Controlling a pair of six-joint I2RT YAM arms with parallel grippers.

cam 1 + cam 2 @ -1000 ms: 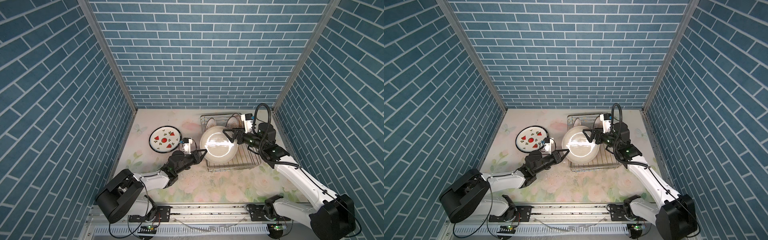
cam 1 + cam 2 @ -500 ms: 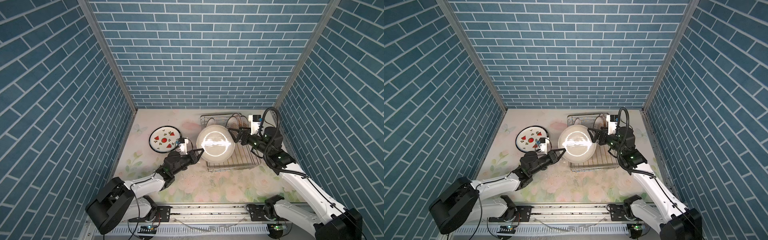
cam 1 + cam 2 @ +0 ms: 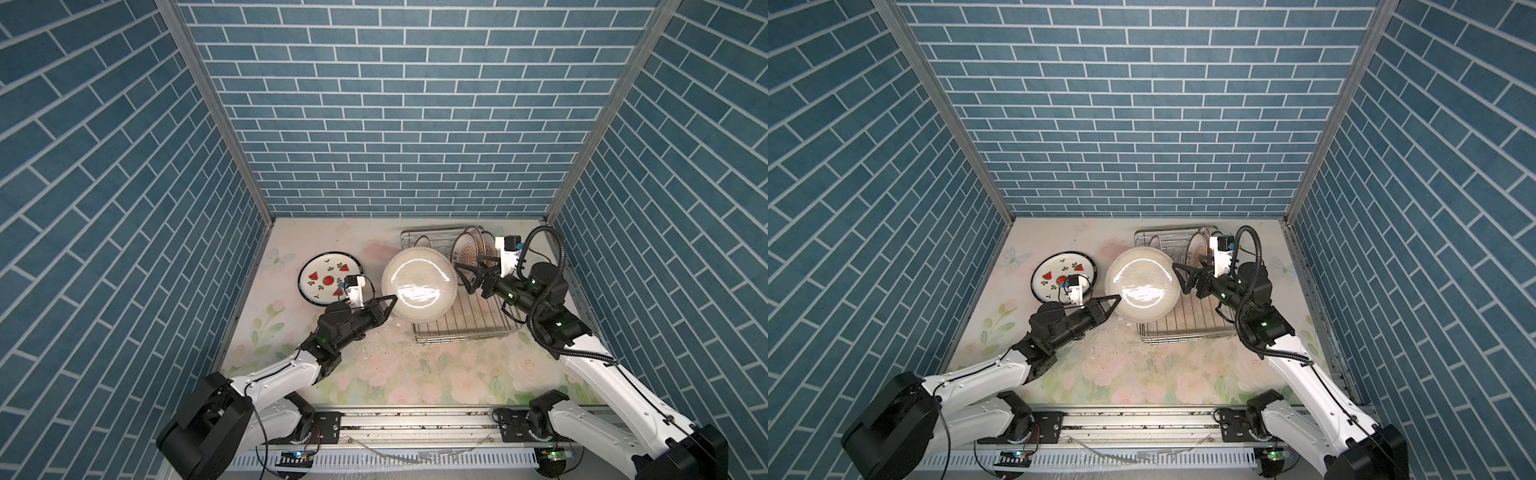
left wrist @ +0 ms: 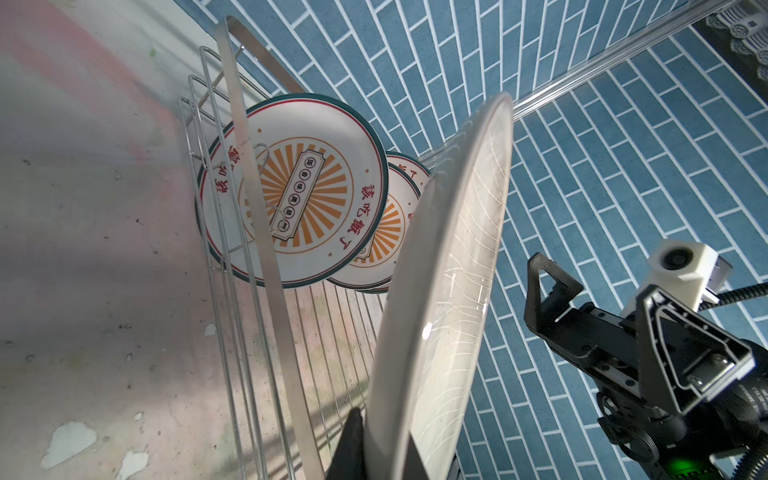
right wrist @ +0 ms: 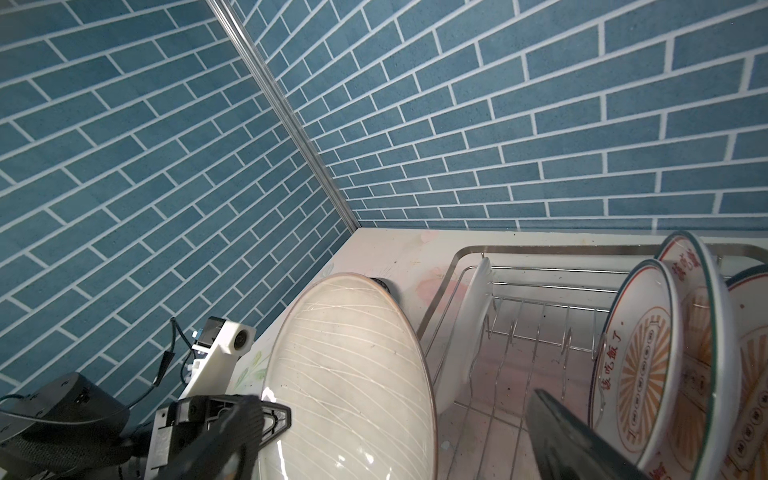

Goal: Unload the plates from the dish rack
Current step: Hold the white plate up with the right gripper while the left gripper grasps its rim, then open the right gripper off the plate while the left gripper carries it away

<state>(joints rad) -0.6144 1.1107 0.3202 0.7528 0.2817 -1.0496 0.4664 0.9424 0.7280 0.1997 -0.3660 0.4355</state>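
Plate lettering (image 4: 365,216) — wrist views, watermelon plate (image 3: 330,279) — top views

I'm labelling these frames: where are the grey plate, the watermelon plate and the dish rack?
grey plate (image 3: 419,291), a top view, middle of its face
watermelon plate (image 3: 322,269), a top view, its white face
dish rack (image 3: 478,321), a top view, bare floor wires

The left arm stretches forward, and the left gripper (image 3: 392,297) pinches the big grey plate (image 3: 419,286) by its edge. The right arm bends inward with the right gripper (image 3: 463,277) wide open.
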